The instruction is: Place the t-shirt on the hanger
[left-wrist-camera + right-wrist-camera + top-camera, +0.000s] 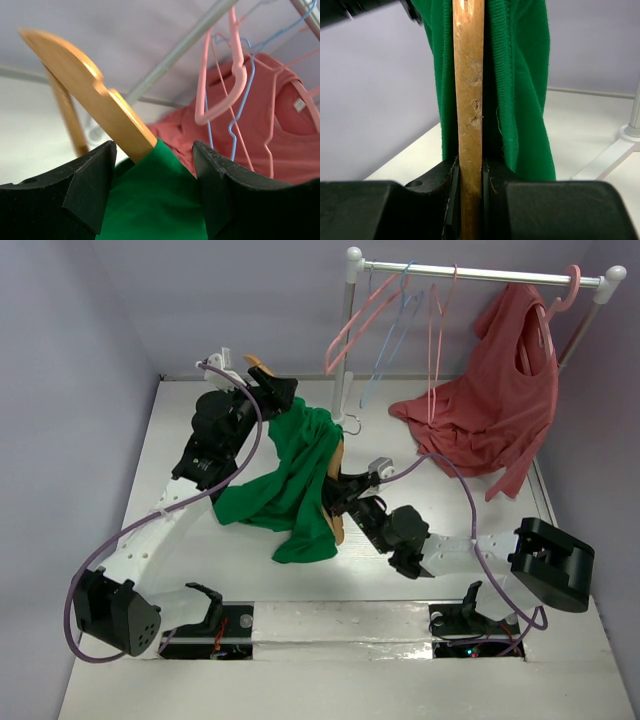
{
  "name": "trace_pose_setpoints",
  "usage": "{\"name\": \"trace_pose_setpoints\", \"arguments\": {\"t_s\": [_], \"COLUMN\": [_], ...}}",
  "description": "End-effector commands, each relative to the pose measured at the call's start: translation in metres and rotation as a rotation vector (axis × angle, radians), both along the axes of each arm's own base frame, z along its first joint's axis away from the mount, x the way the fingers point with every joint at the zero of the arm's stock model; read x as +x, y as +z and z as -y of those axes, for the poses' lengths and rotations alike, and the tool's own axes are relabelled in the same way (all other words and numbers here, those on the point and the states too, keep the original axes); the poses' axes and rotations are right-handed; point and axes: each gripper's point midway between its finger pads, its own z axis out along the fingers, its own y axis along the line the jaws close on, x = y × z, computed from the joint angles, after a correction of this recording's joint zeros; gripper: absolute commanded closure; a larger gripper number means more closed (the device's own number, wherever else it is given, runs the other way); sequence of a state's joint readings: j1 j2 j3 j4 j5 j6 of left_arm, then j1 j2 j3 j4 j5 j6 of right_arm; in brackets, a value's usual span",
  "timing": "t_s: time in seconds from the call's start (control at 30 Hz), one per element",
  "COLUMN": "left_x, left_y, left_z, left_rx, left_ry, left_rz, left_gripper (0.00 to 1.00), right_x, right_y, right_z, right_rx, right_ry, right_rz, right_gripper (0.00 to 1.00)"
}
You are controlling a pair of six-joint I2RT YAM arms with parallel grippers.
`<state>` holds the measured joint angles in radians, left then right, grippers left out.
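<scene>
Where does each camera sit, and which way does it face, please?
Top external: above and behind, looking down on the table; both arms show.
Left wrist: on the left arm, looking up between its fingers at hanger, t-shirt and rack.
Right wrist: on the right arm, looking along the hanger clamped in its fingers.
Shared: all show hanger and t-shirt.

the white table (230, 570) bears a clothes rack (480, 273) at its far edge.

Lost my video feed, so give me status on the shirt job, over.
Status: right gripper shut on the hanger; left gripper part open around the t-shirt bunched over it. Shirt not fully on. Rack post close behind.
</scene>
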<state>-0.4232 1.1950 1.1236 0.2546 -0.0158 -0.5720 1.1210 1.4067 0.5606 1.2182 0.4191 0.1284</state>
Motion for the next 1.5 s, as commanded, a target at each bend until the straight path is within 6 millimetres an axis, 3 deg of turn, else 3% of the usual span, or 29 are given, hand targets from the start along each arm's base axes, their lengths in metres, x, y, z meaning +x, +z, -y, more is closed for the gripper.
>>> {"name": "trace_pose_setpoints", "arguments": {"t_s": [0.0,0.03,0.33,0.57,0.7,0.93,1.13,1.17,1.2,1.43,1.47], "left_x": [-0.012,-0.013,-0.038,-0.044,-0.043,-0.041,-0.044,-0.044,-0.045,-0.062,-0.067], "left_y": [0.007,-0.004,-0.018,-0.034,-0.034,-0.045,-0.046,-0.046,-0.046,-0.047,-0.045], "left_z": [0.015,0.015,0.021,0.017,0.017,0.009,0.006,0.006,0.006,0.003,0.001], "left_rx": [-0.083,-0.085,-0.16,-0.198,-0.231,-0.275,-0.295,-0.294,-0.293,-0.336,-0.349], "left_ry": [-0.098,-0.103,-0.174,-0.164,-0.161,-0.113,-0.109,-0.109,-0.115,-0.139,-0.139], "left_rz": [0.042,0.023,0.002,-0.023,-0.017,-0.013,0.001,-0.002,-0.001,0.001,0.005], "left_gripper": [0.41,0.41,0.33,0.33,0.34,0.54,0.85,0.96,1.0,1.0,1.0], "right_x": [-0.002,-0.001,0.011,0.016,0.015,0.016,0.01,0.009,0.009,0.008,0.005], "right_y": [0.054,0.052,0.044,0.038,0.033,0.02,0.009,0.007,0.004,-0.009,-0.007], "right_z": [-0.002,-0.005,-0.023,-0.038,-0.049,-0.051,-0.051,-0.051,-0.05,-0.043,-0.041], "right_rx": [0.135,0.125,0.05,-0.016,-0.045,-0.105,-0.207,-0.217,-0.23,-0.279,-0.256], "right_ry": [0.016,0.014,-0.003,0.003,0.034,0.037,0.067,0.073,0.076,0.062,0.073], "right_rz": [0.076,0.074,0.063,0.062,0.055,0.039,0.05,0.047,0.041,0.025,0.002], "right_gripper": [1.0,1.0,1.0,1.0,1.0,1.0,1.0,1.0,1.0,1.0,0.91]}}
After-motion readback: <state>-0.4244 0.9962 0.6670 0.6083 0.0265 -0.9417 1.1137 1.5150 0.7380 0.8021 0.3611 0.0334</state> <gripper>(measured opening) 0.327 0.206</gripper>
